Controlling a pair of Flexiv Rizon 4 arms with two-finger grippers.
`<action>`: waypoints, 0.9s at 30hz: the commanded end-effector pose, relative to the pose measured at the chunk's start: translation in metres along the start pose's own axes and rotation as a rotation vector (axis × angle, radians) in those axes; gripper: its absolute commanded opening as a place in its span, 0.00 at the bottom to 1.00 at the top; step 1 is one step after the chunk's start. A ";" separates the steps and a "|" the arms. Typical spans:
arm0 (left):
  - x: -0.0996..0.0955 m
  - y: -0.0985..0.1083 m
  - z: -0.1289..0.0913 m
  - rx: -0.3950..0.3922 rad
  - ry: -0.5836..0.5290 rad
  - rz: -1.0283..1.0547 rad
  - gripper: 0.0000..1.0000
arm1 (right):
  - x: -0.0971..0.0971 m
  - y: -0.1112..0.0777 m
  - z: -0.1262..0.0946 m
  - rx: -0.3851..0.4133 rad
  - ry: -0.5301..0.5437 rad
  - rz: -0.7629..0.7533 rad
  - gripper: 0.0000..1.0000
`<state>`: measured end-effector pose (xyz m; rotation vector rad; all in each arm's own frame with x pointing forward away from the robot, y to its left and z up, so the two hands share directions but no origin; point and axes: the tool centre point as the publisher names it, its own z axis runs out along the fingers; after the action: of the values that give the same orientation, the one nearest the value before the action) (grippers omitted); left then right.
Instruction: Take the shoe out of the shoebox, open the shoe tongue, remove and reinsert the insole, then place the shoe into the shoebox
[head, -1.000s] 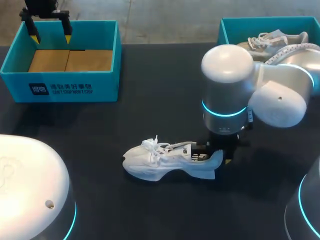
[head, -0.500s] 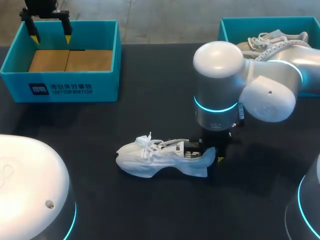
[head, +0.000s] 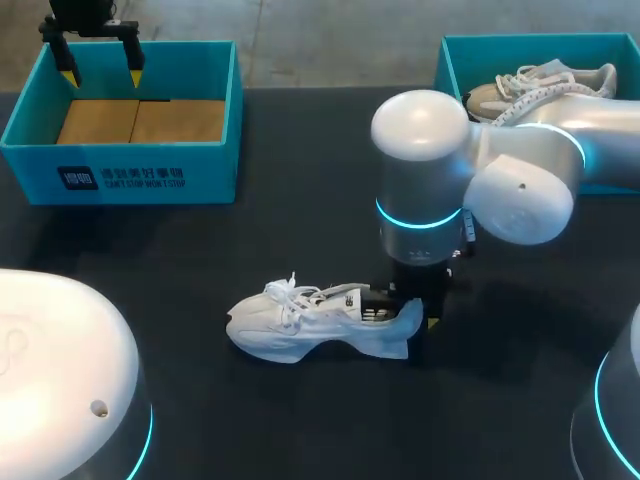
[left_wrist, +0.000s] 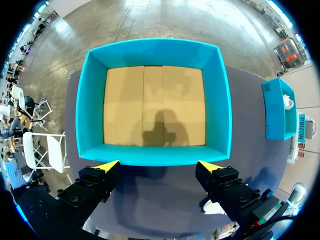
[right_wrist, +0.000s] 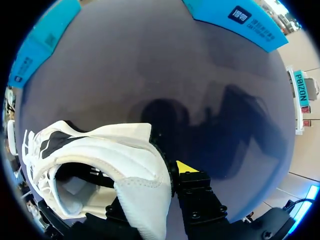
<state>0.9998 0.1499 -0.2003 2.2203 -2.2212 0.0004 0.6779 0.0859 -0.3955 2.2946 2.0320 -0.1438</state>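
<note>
A white sneaker (head: 305, 328) lies on its sole at the middle of the dark table, toe pointing left. My right gripper (head: 414, 318) is shut on its heel collar, one finger inside the shoe and one behind the heel. The right wrist view shows the heel (right_wrist: 135, 165) pinched at the gripper (right_wrist: 162, 172), with one yellow fingertip (right_wrist: 186, 166) showing outside. An empty teal shoebox (head: 128, 178) with a cardboard floor stands at the back left. My left gripper (head: 100, 68) hangs open above its far-left corner. In the left wrist view the box (left_wrist: 155, 156) lies ahead of the open left gripper (left_wrist: 159, 167).
A second teal box (head: 455, 55) at the back right holds another pale sneaker (head: 530, 85). My right arm's bulky elbow (head: 425, 170) stands over the table's middle right. Bare dark table (head: 200, 260) lies between the left box and the shoe.
My right arm has moved left, taking the sneaker with it by the heel, a short way across the table. The left arm has kept still.
</note>
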 end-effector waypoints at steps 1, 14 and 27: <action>0.000 0.000 0.000 0.000 0.000 0.000 1.00 | 0.008 -0.001 0.003 0.001 -0.009 -0.005 0.00; 0.000 0.000 0.000 0.000 0.000 0.000 1.00 | 0.001 -0.005 -0.001 0.010 0.003 0.009 1.00; 0.000 0.000 0.000 0.000 0.000 0.000 1.00 | -0.007 -0.009 -0.030 0.016 0.087 0.015 1.00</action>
<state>0.9998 0.1499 -0.2003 2.2204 -2.2212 0.0005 0.6721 0.0971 -0.3743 2.3490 2.0428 -0.1101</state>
